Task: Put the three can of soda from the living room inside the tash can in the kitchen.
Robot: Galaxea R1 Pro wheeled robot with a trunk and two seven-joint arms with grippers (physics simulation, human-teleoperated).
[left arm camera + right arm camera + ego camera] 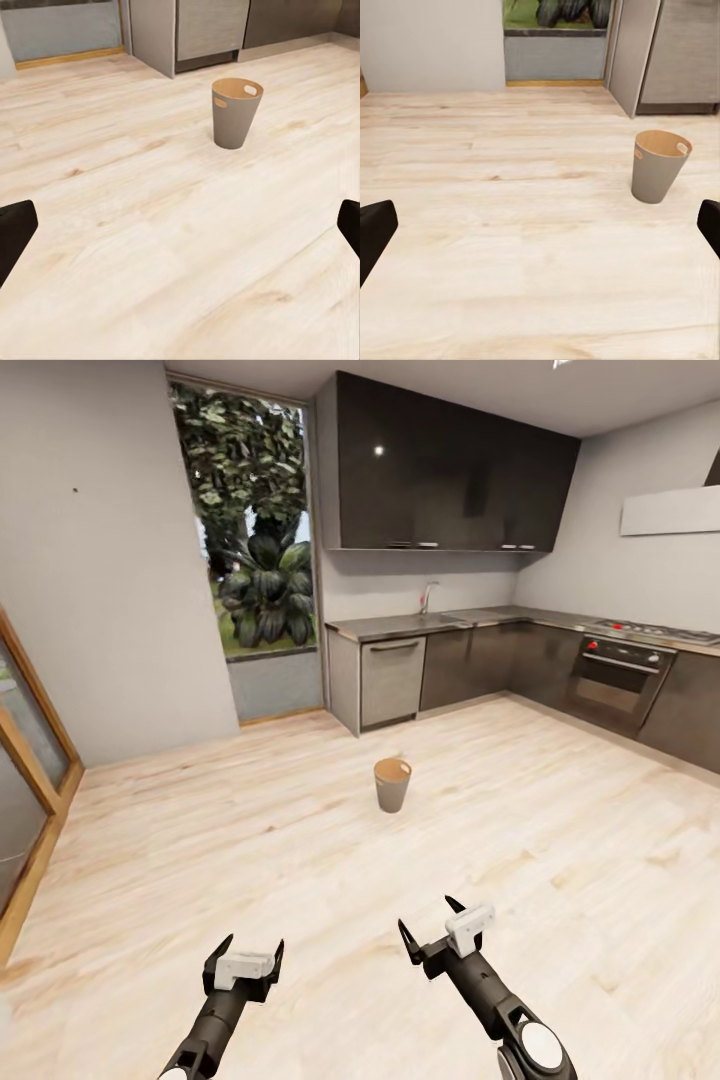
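In the head view the tash can (392, 784) stands upright on the wood floor (300, 860), in the kitchen before the grey worktop (400, 625). The left hand (245, 958) and right hand (437, 926) are both wide open, holding nothing. In both wrist views the bin stands ahead, well apart from the fingers (15, 232).

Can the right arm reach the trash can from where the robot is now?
Probably not yet. The trash can stands on open wooden floor well ahead of the right end effector, which is open and empty. Nothing blocks the way; the base likely must drive closer.
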